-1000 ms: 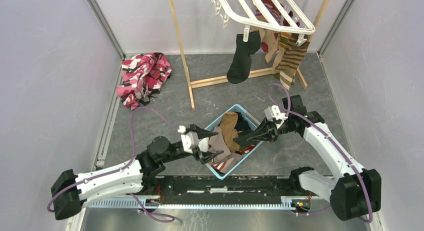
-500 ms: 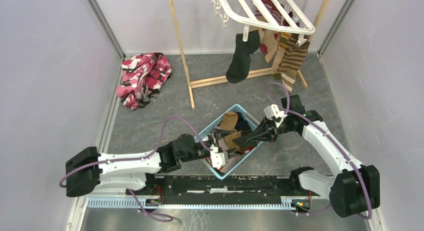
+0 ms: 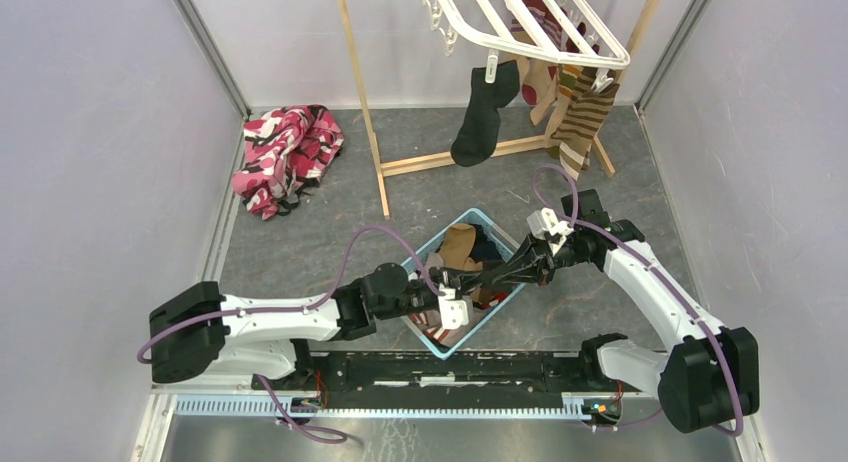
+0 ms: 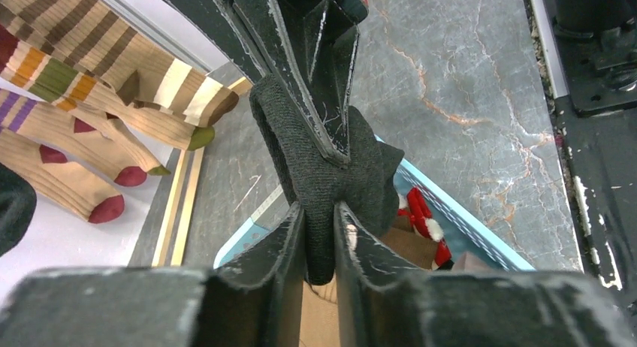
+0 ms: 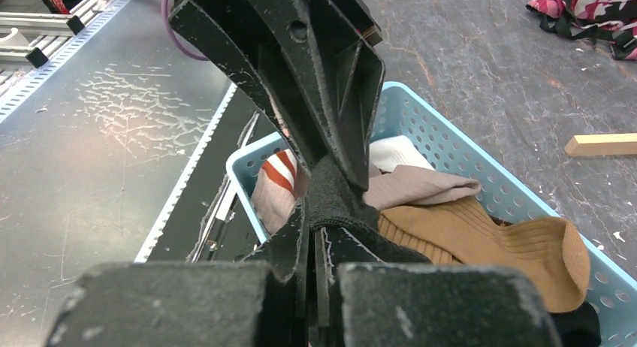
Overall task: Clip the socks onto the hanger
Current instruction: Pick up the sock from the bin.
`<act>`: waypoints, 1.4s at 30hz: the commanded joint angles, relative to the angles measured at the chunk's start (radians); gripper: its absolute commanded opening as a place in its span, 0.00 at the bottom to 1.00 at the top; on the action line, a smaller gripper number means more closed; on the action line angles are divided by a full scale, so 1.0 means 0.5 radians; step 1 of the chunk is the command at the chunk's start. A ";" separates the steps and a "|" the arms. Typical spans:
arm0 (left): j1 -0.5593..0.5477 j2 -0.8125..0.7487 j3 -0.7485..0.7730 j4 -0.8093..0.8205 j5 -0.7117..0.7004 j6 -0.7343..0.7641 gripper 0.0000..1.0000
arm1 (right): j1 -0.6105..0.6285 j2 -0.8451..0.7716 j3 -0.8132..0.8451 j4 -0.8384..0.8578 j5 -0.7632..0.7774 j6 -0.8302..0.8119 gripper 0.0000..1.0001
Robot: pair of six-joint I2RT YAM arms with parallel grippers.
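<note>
A black sock (image 4: 315, 159) is stretched between both grippers above the light blue basket (image 3: 470, 215). My left gripper (image 4: 319, 238) is shut on one end of it, fabric pressed between both fingers. From the opposite side my right gripper (image 5: 312, 238) is shut on the other end (image 5: 330, 189). In the top view the two grippers meet tip to tip, the left gripper (image 3: 466, 280) facing the right gripper (image 3: 487, 276). More socks lie in the basket, among them a tan sock (image 5: 511, 242). The white hanger (image 3: 520, 32) hangs at the back with a black sock (image 3: 480, 117) and a striped sock (image 3: 585, 117) clipped on.
A thin wooden frame stand (image 3: 365, 102) carries the hanger, its foot bar lying across the floor behind the basket. A pink, red and black patterned cloth (image 3: 285, 152) lies at the back left. Walls close in both sides, and a black rail runs along the near edge.
My left arm swung right over the basket, and its jaws closed on the black sock that the right gripper holds. The right arm has barely moved.
</note>
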 commanded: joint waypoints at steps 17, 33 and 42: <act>0.698 -0.233 -0.129 0.197 0.812 -2.600 0.02 | -0.007 -0.081 0.484 -0.909 0.608 -1.279 0.73; 0.771 0.179 -0.129 0.928 1.128 -3.588 0.02 | 0.438 -0.343 0.346 0.183 1.057 -0.489 0.73; 0.898 0.159 -0.178 0.992 1.089 -3.655 0.03 | 0.457 -0.439 0.369 -0.102 1.070 -0.730 0.76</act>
